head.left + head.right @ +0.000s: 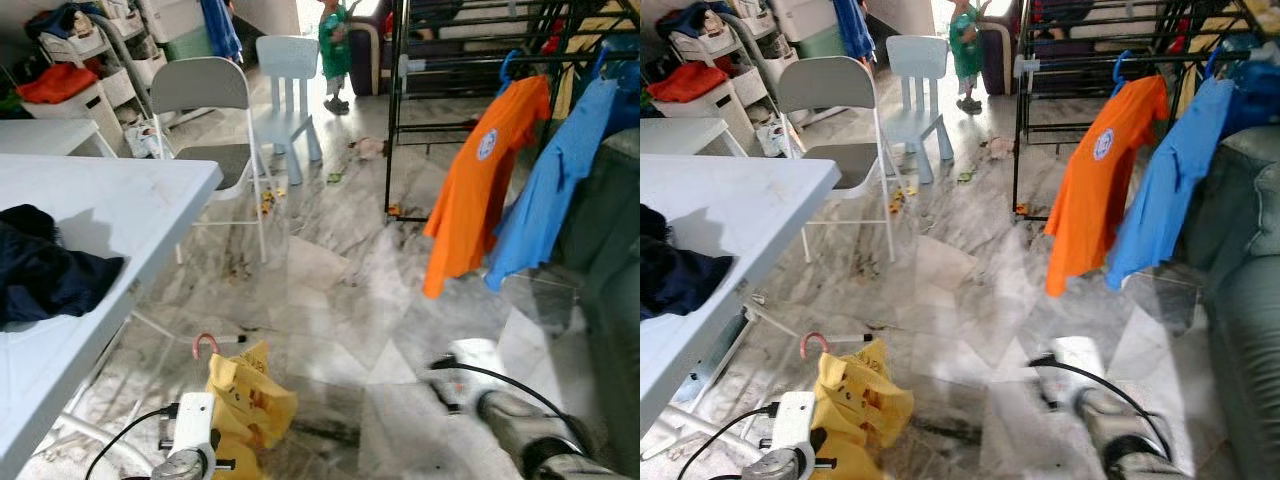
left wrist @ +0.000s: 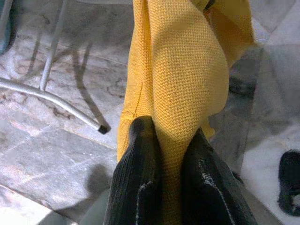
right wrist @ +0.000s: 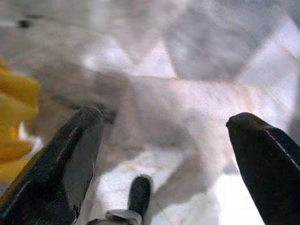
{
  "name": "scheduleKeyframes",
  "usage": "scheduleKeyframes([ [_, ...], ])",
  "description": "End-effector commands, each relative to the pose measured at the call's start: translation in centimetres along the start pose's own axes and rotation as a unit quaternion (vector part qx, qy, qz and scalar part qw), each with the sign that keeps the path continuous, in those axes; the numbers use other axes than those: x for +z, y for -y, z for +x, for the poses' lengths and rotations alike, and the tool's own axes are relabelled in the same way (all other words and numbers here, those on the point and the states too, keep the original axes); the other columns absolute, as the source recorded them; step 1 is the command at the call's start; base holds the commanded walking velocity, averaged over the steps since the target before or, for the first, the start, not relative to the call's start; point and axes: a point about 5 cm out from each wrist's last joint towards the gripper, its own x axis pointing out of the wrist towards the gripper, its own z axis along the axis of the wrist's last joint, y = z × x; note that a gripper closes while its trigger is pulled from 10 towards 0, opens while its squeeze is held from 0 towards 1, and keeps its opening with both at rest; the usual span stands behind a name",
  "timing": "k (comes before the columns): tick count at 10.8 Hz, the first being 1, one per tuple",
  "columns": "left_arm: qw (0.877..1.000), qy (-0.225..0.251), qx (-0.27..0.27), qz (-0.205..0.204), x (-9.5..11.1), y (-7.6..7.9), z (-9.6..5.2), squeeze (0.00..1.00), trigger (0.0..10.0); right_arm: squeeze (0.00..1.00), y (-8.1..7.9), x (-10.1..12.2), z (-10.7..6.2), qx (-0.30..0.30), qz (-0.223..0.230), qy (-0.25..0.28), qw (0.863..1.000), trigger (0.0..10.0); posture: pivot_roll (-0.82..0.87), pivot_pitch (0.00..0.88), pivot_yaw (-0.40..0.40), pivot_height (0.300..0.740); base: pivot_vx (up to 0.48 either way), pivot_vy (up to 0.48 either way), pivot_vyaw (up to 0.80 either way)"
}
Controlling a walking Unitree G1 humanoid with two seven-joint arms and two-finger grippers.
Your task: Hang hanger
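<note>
Where the yellow garment (image 1: 245, 395) hangs low over the marble floor (image 1: 340, 300), a pink hanger hook (image 1: 205, 345) curves up out of its top edge. That hanger sits just off the near corner of the white table (image 1: 110, 205), on the side facing the open floor. In the left wrist view the left gripper (image 2: 169, 154) has its two black fingers (image 2: 138, 173) drawn close together with a thick fold of the yellow knit pinched between them, so it is clamped on the cloth. The left arm's white wrist block, with a black cable running from it, shows just left of the garment's lower part in the head views.

On the table lies a dark blue heap of clothing (image 1: 45, 270). Beyond the table's far corner stand a grey folding chair (image 1: 210, 120) and, behind that, a pale blue child's chair (image 1: 290, 90). Well apart from the table, across the floor, a black clothes rack (image 1: 470, 60) carries an orange shirt (image 1: 480, 180) and a blue shirt (image 1: 560, 190) side by side on hangers. A small person in green (image 1: 335, 50) stands far behind the chairs.

The right gripper (image 3: 166, 136) hovers over bare floor, its fingers spread wide and holding nothing; a yellow blur lies at one edge of that blurred view.
</note>
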Motion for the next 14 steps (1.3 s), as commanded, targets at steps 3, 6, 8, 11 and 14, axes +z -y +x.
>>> scheduleKeyframes([
  [3,0.998,0.013,0.026,-0.057,1.2,-1.1,0.1,0.0,10.0,0.0,-4.2,-4.1,0.1,0.007,0.024,-0.055,0.998,10.0,-0.14,0.0,0.135,0.74,0.0,0.0,0.0],
  [6,0.997,0.003,0.028,-0.077,0.4,-0.9,0.0,0.0,10.0,0.0,-5.0,-4.6,0.1,0.013,-0.022,-0.065,0.998,10.0,-0.11,0.0,0.083,0.74,0.0,0.0,0.0],
  [8,0.997,-0.005,0.026,-0.077,-0.5,-0.5,-0.1,0.0,10.0,0.0,-4.5,-4.3,0.1,0.01,-0.042,-0.063,0.997,10.0,-0.1,0.0,0.069,0.74,0.0,0.0,0.0],
  [11,0.997,-0.008,0.025,-0.071,-0.6,-0.5,-0.1,0.0,10.0,0.0,-5.1,-4.4,0.1,0.016,-0.037,-0.066,0.997,10.0,-0.1,0.0,0.076,0.74,0.0,0.0,0.0],
  [14,0.998,-0.007,0.024,-0.065,-0.4,-0.5,-0.1,0.0,10.0,0.0,-5.0,-4.5,0.1,0.006,0.009,-0.06,0.998,10.0,-0.11,0.0,0.082,0.74,0.0,0.0,0.0],
])
